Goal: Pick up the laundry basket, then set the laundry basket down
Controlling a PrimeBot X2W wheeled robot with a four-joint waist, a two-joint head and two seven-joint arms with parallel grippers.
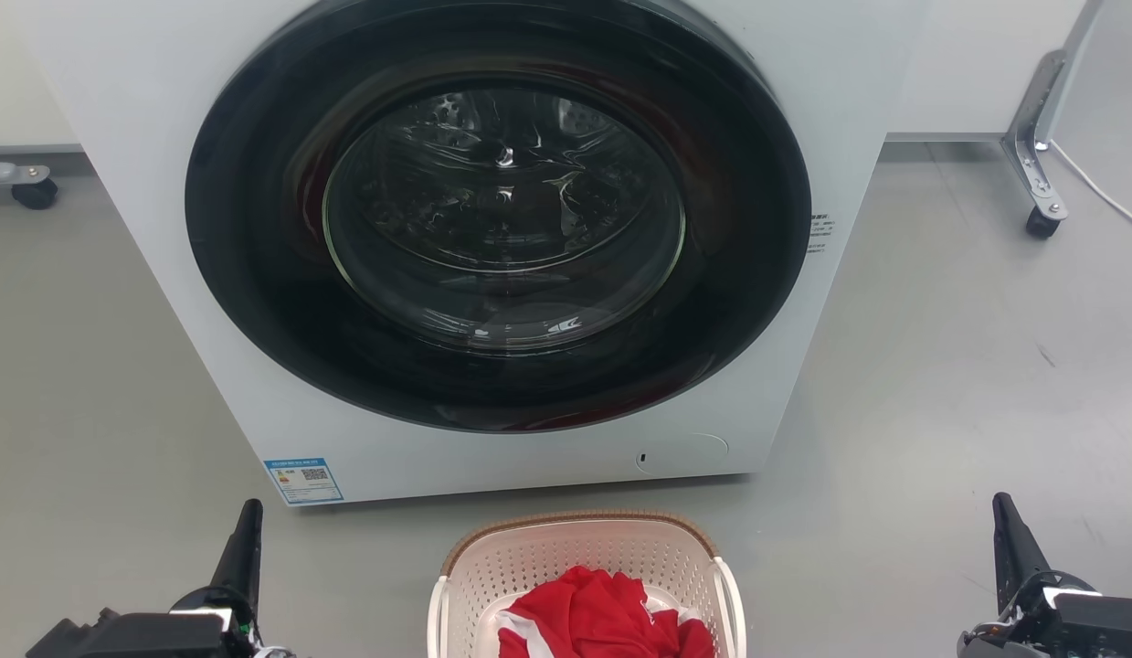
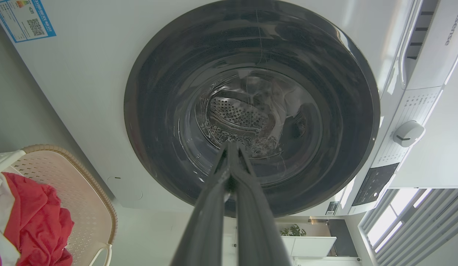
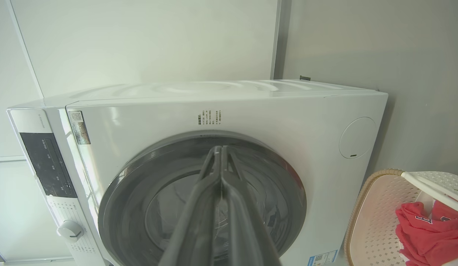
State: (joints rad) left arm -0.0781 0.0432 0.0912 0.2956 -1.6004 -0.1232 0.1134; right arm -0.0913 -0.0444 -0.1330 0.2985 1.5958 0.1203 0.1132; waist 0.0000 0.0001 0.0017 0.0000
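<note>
Fingers (image 2: 208, 210) of the left gripper (image 1: 250, 516) are pressed together with their tips meeting. The right gripper (image 1: 1004, 512) is the same, its two fingers closed on nothing. Both aim forward at the washing machine (image 1: 163, 201).

The laundry basket (image 1: 575, 548) stands on the floor (image 1: 940, 384) between the two sets of jaws, right of the left pair and left of the right pair. It is apart from both and about level with their tips. It sits upright with its mouth open upward and a white handle on each side, one toward each gripper. Its rounded, brown-rimmed far end faces the machine. Its near end is cut off at the picture edge, so its long axis cannot be told. Red clothing (image 1: 602, 612) with some white lies heaped inside.

Beyond the fingertips the machine's round dark door (image 1: 502, 219) is shut, with a blue label (image 1: 303, 480) low on the front, nearest the left jaws. Farther off, past the right jaws, a small wheel (image 1: 1041, 224) of a metal frame rests on the floor
</note>
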